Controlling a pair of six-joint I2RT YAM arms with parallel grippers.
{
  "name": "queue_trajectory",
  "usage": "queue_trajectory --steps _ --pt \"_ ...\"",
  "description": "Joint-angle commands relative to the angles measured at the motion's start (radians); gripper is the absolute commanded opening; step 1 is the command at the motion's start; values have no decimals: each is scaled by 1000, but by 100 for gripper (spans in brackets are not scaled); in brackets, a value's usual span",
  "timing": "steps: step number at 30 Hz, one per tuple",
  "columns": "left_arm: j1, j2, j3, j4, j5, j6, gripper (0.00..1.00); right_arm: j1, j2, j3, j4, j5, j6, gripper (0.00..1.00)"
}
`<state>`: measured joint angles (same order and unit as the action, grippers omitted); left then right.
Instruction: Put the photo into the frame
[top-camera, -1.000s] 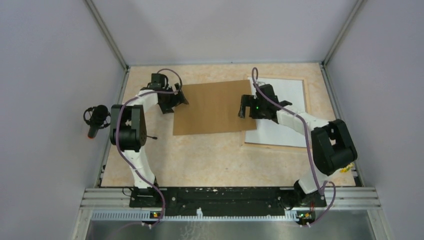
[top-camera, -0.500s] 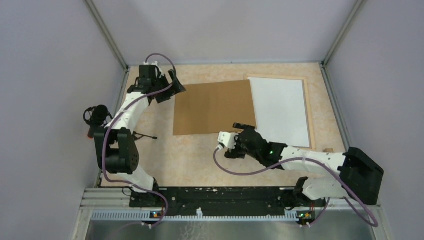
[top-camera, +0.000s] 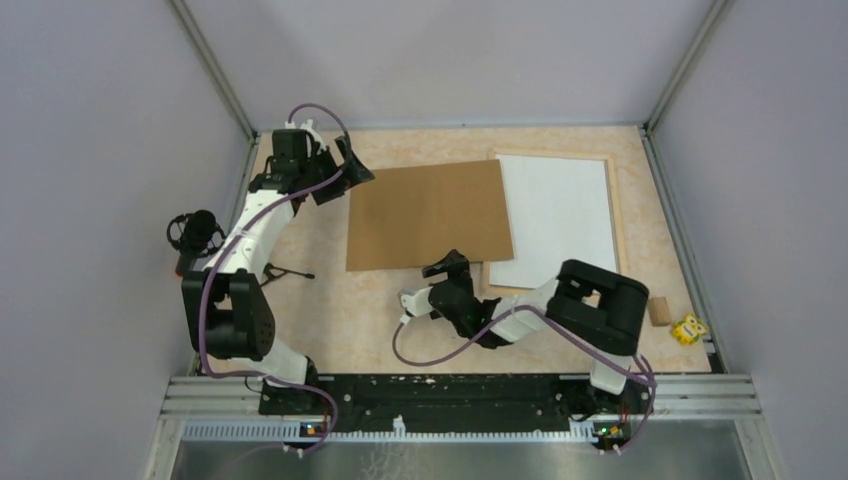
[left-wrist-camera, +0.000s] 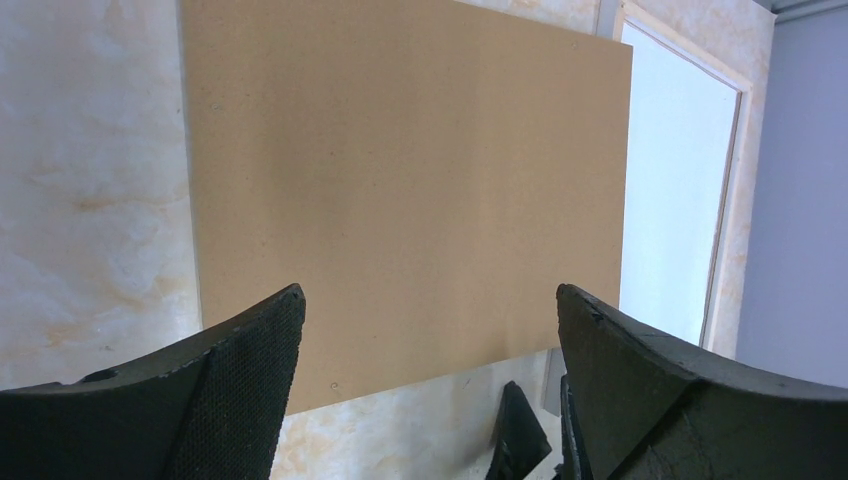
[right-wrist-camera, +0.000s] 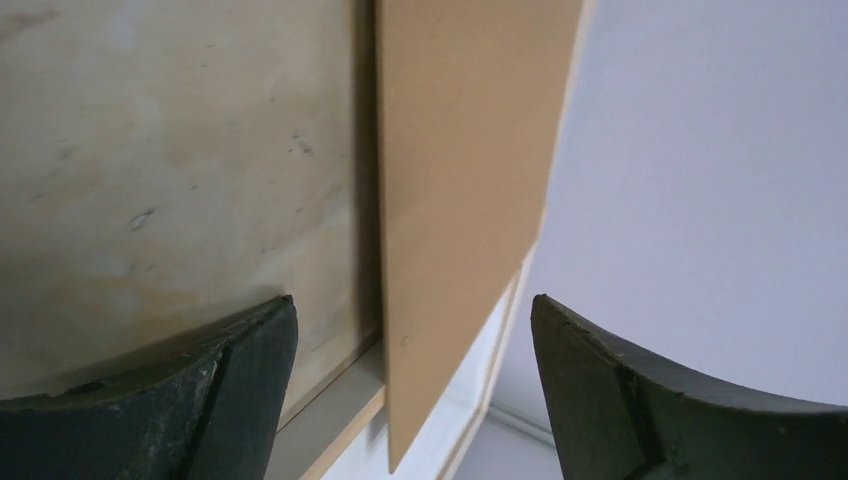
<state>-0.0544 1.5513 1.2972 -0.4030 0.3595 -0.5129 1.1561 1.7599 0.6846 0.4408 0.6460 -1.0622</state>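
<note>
The frame (top-camera: 614, 205), of thin pale wooden strips, lies flat at the back right with a white sheet (top-camera: 560, 215) inside it. I cannot tell whether the sheet is the photo's back; no dark picture side shows. The brown backing board (top-camera: 430, 215) lies left of it, its right edge over the frame. My left gripper (top-camera: 347, 172) is open and empty above the board's far left corner (left-wrist-camera: 400, 170). My right gripper (top-camera: 447, 272) is open, low at the board's near right corner, with the board's near edge (right-wrist-camera: 460, 200) by its jaws.
A black microphone (top-camera: 195, 235) on a stand sits by the left wall. A small wooden block (top-camera: 658, 310) and a yellow object (top-camera: 686, 328) lie at the near right. Grey walls close in the table on three sides.
My right arm has swung from above the frame down to the board's near right corner. My left gripper has drawn back from the board's left edge to its far left corner.
</note>
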Motion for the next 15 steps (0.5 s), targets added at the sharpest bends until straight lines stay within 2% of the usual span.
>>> queue_trajectory --steps 1,3,8,15 --pt "-1 -47 -4 41 18 -9 98 7 147 44 295 181 -146 84" --pt "-1 -47 -5 45 21 -11 98 7 215 54 391 221 -227 81" --pt "0 -31 -7 52 54 -23 97 -8 304 108 361 210 -237 74" --pt "2 -32 -16 61 52 -23 97 -100 422 135 434 187 -264 68"
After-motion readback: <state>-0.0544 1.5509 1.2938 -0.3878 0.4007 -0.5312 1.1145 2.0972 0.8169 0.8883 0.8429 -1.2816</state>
